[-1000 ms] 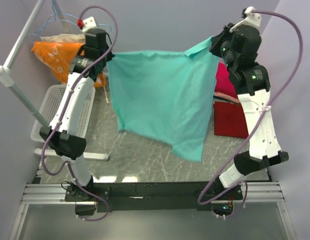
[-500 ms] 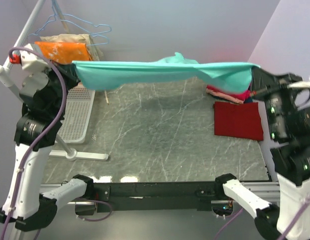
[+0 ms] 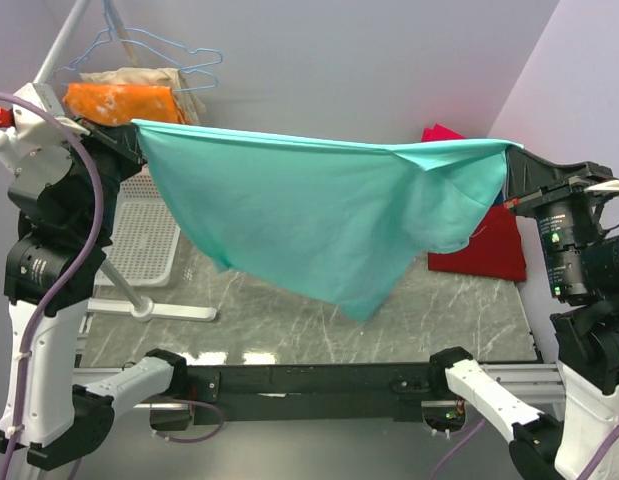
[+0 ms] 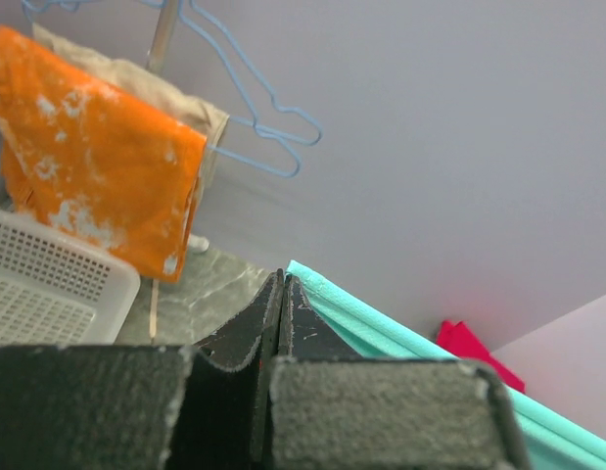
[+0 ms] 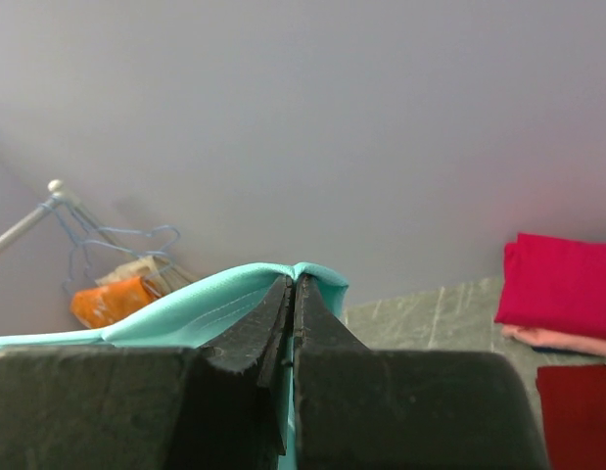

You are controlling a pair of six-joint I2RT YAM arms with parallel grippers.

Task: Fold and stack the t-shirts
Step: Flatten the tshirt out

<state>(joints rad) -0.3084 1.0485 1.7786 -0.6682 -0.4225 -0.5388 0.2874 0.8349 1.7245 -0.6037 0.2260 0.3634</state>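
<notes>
A teal t-shirt [image 3: 309, 215] hangs stretched in the air between both arms, its lower edge dangling over the marble table [image 3: 289, 320]. My left gripper [image 3: 137, 128] is shut on its left corner; in the left wrist view the teal hem [image 4: 381, 328] runs off from the pinched jaws [image 4: 283, 279]. My right gripper [image 3: 511, 148] is shut on the right corner, the teal cloth [image 5: 214, 304] folding over its tips [image 5: 295, 281]. A dark red folded shirt [image 3: 489, 250] lies at the table's right. Behind it sits a magenta shirt [image 5: 562, 274] on a salmon one [image 5: 562, 340].
A white slatted basket [image 3: 144, 235] stands at the left. Behind it an orange blotched cloth [image 3: 124, 100] and a beige cloth [image 3: 174, 78] hang on a rack with blue wire hangers [image 3: 169, 45]. A white pole [image 3: 59, 50] slants up at far left.
Both arms swung outward and up from mid-table, pulling the teal shirt taut. Over the last half second the shirt has billowed down, spreading into a wide hanging sheet.
</notes>
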